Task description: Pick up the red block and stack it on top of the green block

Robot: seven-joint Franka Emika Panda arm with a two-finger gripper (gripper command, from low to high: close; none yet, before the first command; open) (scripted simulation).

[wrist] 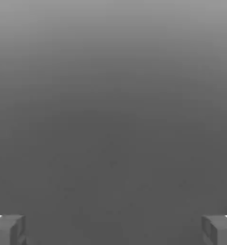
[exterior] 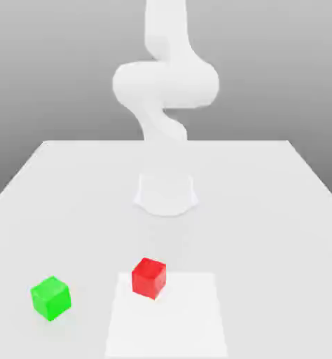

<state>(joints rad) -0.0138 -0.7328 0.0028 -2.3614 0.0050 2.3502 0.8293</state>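
Red block (exterior: pixel 149 278): likely light, stiff; best gripped by opposite side faces
Green block (exterior: pixel 51 298): beside red, apart
Gripper (wrist: pixel 113 230): spread, nothing held

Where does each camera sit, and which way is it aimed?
Exterior view: off the arm, apparently facing it across the table, angled down over the red block and green block; the arm shows.
Hand view: on the hand, aimed out past the open pincer at grey backdrop; both fingertips show.
Shared: the same robot, different parts, and seemingly the backdrop.
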